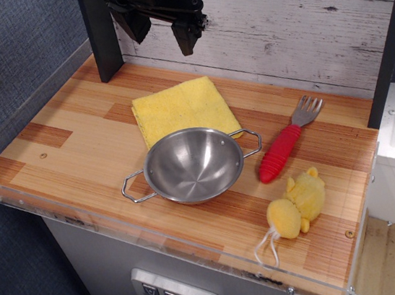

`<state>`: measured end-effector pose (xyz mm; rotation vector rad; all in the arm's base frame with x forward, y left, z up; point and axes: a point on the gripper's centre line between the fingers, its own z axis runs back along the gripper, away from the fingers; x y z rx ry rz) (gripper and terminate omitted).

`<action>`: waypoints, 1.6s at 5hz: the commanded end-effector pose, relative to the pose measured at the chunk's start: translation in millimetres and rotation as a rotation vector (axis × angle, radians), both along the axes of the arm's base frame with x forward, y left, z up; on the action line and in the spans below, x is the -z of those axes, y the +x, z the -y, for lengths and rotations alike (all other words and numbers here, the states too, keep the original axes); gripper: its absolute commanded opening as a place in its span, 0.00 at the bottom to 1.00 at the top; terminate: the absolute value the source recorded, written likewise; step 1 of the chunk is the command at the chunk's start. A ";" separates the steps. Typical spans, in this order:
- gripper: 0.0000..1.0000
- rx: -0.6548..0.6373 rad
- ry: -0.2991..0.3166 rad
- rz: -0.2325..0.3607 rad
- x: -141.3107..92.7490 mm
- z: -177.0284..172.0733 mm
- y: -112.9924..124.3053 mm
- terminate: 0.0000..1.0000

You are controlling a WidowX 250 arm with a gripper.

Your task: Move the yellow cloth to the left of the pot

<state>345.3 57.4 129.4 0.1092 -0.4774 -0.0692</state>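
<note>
The yellow cloth (181, 108) lies flat on the wooden table, just behind the pot and partly hidden by its rim. The pot (194, 165) is a shallow shiny steel pan with two wire loop handles, standing near the table's middle front. My gripper (160, 32) hangs high above the table's back edge, above and behind the cloth, touching nothing. Its two black fingers are spread apart and empty.
A fork with a red ribbed handle (285, 147) lies right of the pot. A small yellow plush toy (298, 204) lies at the front right. A black post (100, 33) stands at the back left. A clear plastic rim (159, 240) runs along the table's front and left edges.
</note>
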 end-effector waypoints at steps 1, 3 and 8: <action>1.00 0.000 0.000 0.000 0.0 0.0 0.0 0.00; 1.00 -0.111 0.021 0.024 -13.7 -27.1 -20.9 0.00; 1.00 -0.128 0.032 -0.081 45.9 -25.6 -6.3 0.00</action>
